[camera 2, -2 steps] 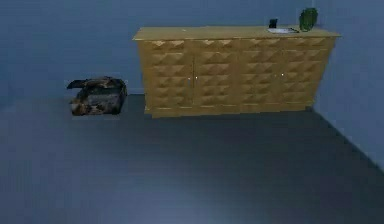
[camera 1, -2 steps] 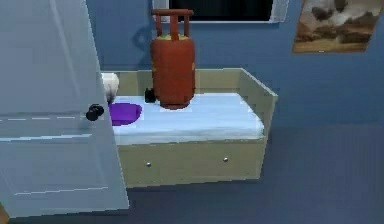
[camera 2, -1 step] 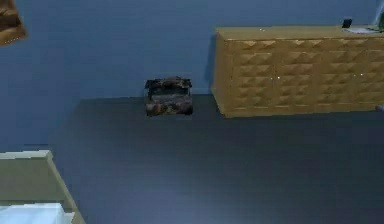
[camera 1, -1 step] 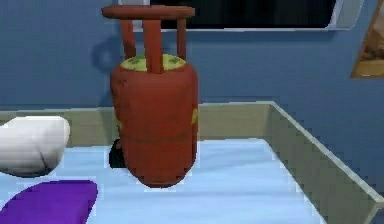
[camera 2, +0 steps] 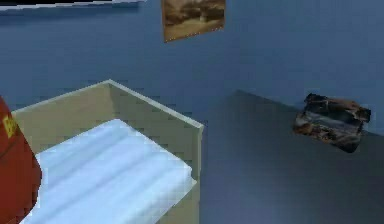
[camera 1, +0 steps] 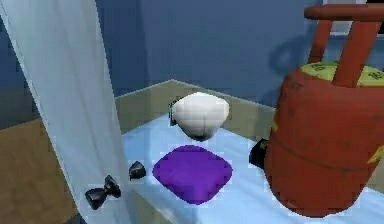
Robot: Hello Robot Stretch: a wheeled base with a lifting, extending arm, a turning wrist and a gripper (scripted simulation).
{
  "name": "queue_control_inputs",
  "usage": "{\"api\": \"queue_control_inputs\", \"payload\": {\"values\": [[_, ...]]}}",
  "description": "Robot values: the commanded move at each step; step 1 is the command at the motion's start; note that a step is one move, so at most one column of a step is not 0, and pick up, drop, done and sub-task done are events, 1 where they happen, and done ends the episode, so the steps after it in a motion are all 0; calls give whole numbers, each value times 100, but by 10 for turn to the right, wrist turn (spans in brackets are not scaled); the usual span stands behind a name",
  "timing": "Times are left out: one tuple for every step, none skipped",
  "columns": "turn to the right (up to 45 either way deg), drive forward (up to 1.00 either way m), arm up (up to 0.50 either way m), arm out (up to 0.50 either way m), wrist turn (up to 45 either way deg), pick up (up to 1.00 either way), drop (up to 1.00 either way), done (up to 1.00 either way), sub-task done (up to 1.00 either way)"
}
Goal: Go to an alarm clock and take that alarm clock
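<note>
In the forward view a bed with a pale blue sheet lies ahead. On it rest a purple cushion and, behind that, a rounded white object. A small dark blob left of the cushion is the white door's other knob. Another dark shape shows at the foot of a large red gas cylinder. That shape is not distinct enough to name.
A white door panel with a dark handle stands close at the forward view's left. In the arm side view, the bed's beige frame meets a blue wall bearing a framed picture. A patterned box lies on dark floor at right.
</note>
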Motion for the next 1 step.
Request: {"api": "queue_control_inputs", "payload": {"values": [[-450, 0, 0, 0, 0, 0, 0, 0, 0]]}}
